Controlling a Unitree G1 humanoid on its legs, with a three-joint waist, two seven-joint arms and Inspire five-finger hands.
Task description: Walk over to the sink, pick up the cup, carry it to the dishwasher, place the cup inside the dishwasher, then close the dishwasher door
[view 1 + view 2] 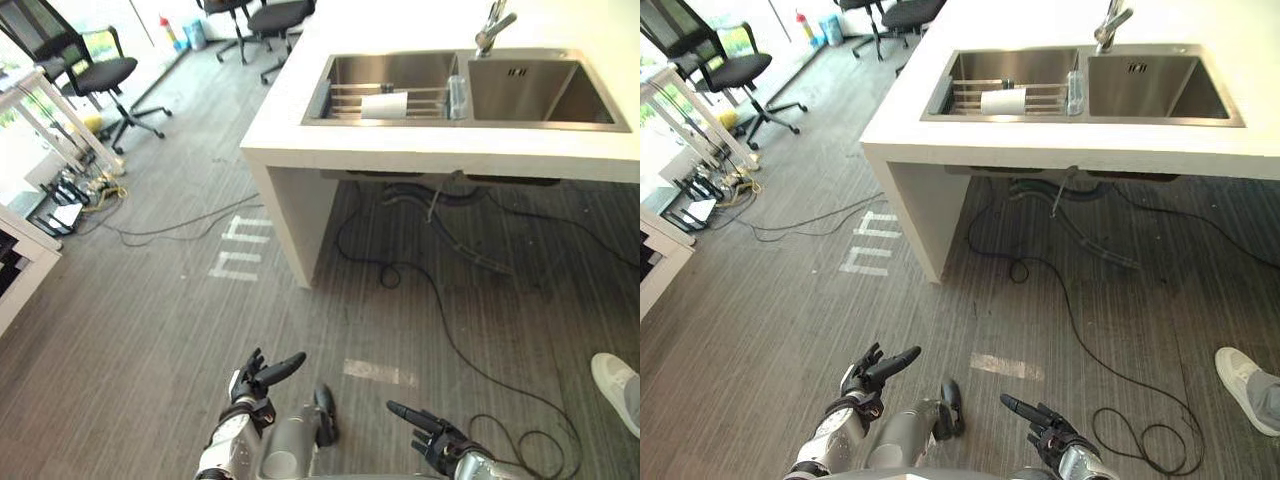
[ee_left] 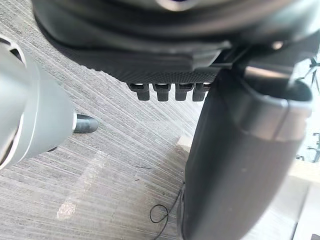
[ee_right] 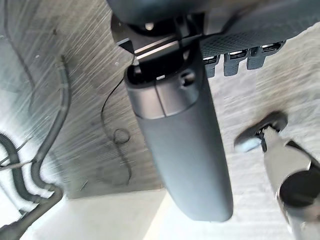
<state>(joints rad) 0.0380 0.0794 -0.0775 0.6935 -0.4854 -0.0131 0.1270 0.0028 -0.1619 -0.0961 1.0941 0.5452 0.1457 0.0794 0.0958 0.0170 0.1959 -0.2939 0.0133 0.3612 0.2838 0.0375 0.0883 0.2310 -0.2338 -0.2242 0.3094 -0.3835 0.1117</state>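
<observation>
**Approach to the sink.** Left hand (image 1: 258, 378) and right hand (image 1: 430, 425) hang low, fingers straight and spread, each empty. The white cylindrical cup (image 1: 385, 105) lies on its side on a wire rack (image 1: 345, 95) in one basin of the stainless-steel two-basin sink (image 1: 540, 95). The sink is set in the white bench (image 1: 420, 150), well ahead of both hands. Likely hazards: resting sideways on bars, the cup may roll away from a careless grasp. The rack's clear plastic end (image 1: 457, 97) stands near it on the right hand's side and may be knocked in the reach. Hands kept this low could strike the bench edge. A person's white shoe (image 1: 615, 385) lies near the right hand's outer side. Counts: one cup, one tap (image 1: 493, 30), two basins, one shoe, and three black office chairs (image 1: 100, 75) far beyond the left hand.
</observation>
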